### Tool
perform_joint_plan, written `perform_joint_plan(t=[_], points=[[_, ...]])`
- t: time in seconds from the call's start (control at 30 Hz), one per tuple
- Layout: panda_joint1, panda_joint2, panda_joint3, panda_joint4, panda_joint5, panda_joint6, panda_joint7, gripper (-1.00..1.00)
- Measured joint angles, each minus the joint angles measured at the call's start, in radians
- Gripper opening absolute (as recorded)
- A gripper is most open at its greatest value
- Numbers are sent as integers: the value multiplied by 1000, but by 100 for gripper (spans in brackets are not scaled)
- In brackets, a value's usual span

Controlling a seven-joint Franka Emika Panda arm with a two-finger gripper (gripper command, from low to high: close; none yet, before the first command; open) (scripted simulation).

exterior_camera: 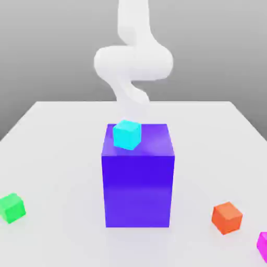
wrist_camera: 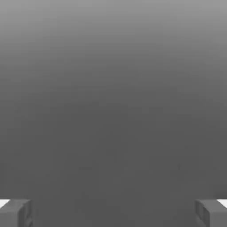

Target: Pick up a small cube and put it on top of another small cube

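Observation:
The small magenta cube (exterior_camera: 263, 246) lies at the front of the exterior view's right, cut off by the picture's edge. The small green cube (exterior_camera: 11, 207) rests on the white table at the front left, far from it. My white arm (exterior_camera: 133, 62) rises behind the tall blue-purple block, well back from both cubes. In the hand view my gripper (wrist_camera: 113, 215) is open: its two grey fingertips (wrist_camera: 15, 213) stand wide apart with nothing between them, facing plain grey.
A tall blue-purple block (exterior_camera: 137, 180) stands mid-table with a cyan cube (exterior_camera: 127, 134) on its top. An orange cube (exterior_camera: 227, 217) sits front right, close to the magenta one. The white table (exterior_camera: 57, 156) stretches to both sides of the block.

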Motion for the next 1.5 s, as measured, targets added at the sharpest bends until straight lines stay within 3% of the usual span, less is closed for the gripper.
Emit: perform_joint_plan(t=[0.3,0.6,0.8,1.03,1.17,1.2,1.5], points=[[208,334,-45,32,93,76,-346,0],[343,660,-2,63,148,152,-660,0],[411,870,35,81,107,211,-816,0],[489,1108,62,103,-35,284,-927,0],[508,1253,54,132,-62,383,-932,0],[509,1275,52,137,-63,400,-932,-100],[507,1217,56,124,-61,353,-935,-100]])
